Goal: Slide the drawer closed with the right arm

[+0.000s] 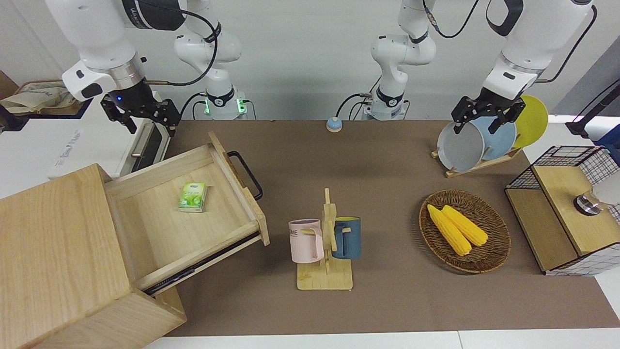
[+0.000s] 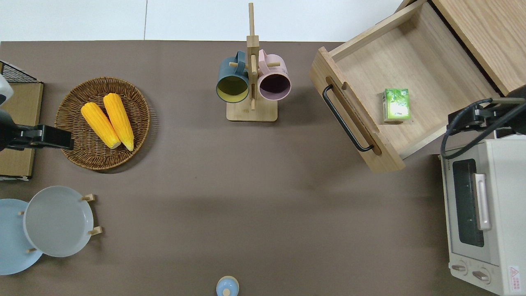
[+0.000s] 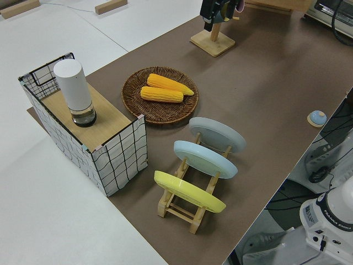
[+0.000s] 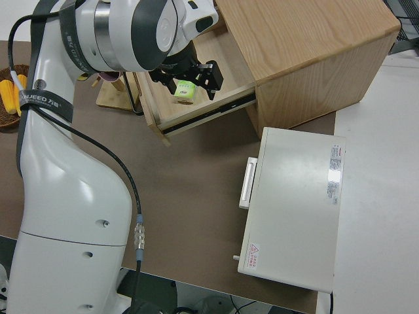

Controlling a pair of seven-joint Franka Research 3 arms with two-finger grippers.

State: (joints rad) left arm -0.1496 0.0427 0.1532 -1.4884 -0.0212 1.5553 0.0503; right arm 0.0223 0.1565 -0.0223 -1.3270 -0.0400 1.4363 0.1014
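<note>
At the right arm's end of the brown desk [image 1: 387, 300] stands a big pale wood cabinet [image 1: 53, 242]. Its wide, shallow light-wood drawer [image 1: 164, 232] is pulled far out toward the middle of the desk. The black metal bar handle [image 1: 247, 174] on the drawer's front faces the mug stand. A small green packet [image 1: 193, 197] lies flat on the drawer floor, apart from the walls.

The right arm's black gripper [image 1: 140, 114] hangs over the drawer's side wall nearer to the robots, close to the cabinet. Its jaws are spread and grasp nothing, and it is well apart from the handle. A white toaster oven with a steel handle [image 2: 505, 197] sits nearer to the robots than the drawer.

Mid-desk, a wooden peg stand [image 1: 324, 278] carries a pink mug [image 1: 306, 241] and a dark blue mug [image 1: 348, 237], one on each side. A small round blue button [image 1: 333, 124] sits near the robots' bases.

Toward the left arm's end, a round brown wicker basket [image 1: 484, 266] holds two yellow corn cobs [image 1: 455, 228] side by side. Nearer to the robots, a wooden rack holds a grey plate [image 1: 460, 145], a light blue plate [image 1: 499, 138] and a yellow plate [image 1: 533, 118] on edge. At that end of the desk a wire-mesh and wood box [image 1: 566, 213] bears a white cylinder [image 3: 74, 88] on its wooden top.

The left arm is parked, and the jaws of its gripper [image 1: 477, 121] are spread and empty.
</note>
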